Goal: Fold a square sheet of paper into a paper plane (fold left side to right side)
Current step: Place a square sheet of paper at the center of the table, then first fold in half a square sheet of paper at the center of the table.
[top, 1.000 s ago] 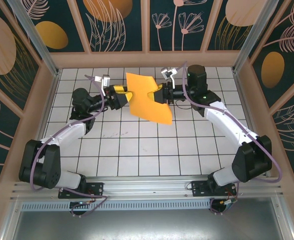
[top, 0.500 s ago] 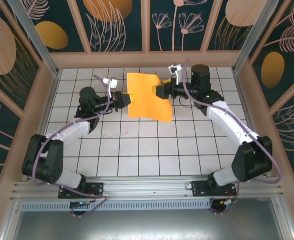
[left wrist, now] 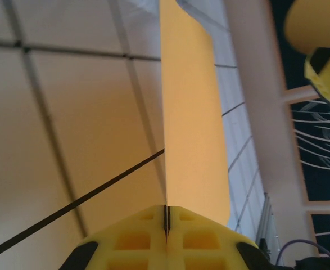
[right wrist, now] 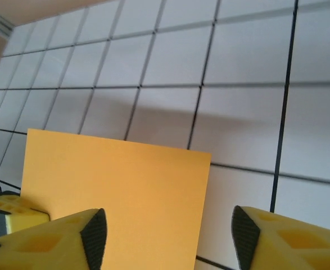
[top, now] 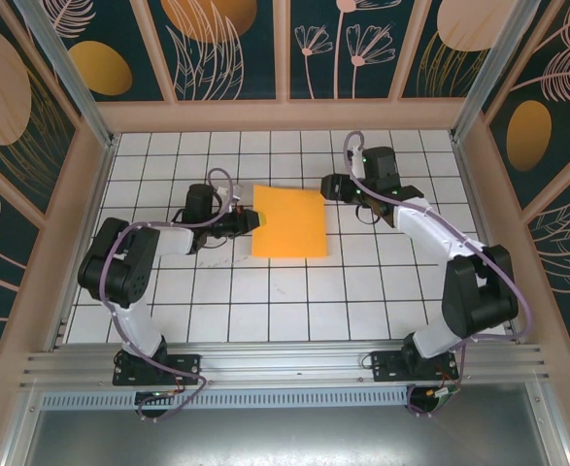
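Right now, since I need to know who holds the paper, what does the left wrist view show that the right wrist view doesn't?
Left wrist view: the left claw shut on the edge of the square sheet of paper, seen edge-on. Right wrist view: the right claw open, gripping nothing, and the sheet's broad face. Both: the sheet and the white tiled table.

Square sheet of paper (left wrist: pixel 190 112) blurred — top edge cut off.

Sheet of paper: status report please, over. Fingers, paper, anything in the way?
Left fingers shut on sheet, left edge. Right fingers open, holding nothing. Sheet held above table, no fold showing. Nothing in the way.
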Available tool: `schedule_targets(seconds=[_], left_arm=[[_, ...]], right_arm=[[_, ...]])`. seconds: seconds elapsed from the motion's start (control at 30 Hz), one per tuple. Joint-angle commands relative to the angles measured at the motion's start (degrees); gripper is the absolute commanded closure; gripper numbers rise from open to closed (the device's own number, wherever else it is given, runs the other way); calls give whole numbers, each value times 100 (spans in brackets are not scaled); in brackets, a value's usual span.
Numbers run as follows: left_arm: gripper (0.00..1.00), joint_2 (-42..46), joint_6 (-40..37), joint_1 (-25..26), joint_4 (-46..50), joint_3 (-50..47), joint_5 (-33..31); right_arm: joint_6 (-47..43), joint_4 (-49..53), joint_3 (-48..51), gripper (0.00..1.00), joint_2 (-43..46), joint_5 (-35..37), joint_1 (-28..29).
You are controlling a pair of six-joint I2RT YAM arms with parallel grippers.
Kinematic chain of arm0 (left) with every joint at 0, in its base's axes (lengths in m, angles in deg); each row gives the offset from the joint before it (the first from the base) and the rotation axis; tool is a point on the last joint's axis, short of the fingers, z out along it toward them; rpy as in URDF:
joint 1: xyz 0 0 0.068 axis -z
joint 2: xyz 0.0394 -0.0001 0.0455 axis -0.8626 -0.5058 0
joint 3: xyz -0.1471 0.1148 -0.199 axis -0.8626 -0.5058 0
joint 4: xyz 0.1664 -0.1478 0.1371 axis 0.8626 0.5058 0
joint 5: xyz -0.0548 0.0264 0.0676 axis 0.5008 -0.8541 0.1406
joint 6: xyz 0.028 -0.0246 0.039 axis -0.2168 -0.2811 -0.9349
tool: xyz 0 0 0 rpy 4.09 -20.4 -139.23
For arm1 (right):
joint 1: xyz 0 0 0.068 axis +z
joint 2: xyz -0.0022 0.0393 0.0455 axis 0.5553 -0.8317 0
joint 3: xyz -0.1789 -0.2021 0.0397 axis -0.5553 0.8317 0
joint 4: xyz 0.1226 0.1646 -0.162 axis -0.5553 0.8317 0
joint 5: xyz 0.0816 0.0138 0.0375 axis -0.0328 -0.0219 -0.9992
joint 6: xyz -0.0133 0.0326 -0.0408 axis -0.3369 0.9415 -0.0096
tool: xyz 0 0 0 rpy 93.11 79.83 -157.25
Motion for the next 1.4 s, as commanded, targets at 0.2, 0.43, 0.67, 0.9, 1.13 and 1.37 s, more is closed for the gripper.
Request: schedule_targets(seconds=[0.2,0.43,0.67,0.9,1.13,1.37], left_arm=[[100,-193,-766,40,1432,484,-501],[100,-150,-766,40,1532,524,-531],[73,103,-502,55,1344,577,-214],[48,152,182,251,624,669,290],[43,-433,415,607,408,1250,375],[51,-806,442,710,447,1467,246]], right_arm=[[760,-599,-90,69,-1397,-505,441],[803,-193,-583,71,-2230,-445,629],[795,218,-626,71,-2524,-315,658],[750,271,-566,71,-2630,-306,668],[901,-611,-228,69,-2268,-812,615],[1122,-1089,56,53,-1352,-806,367]])
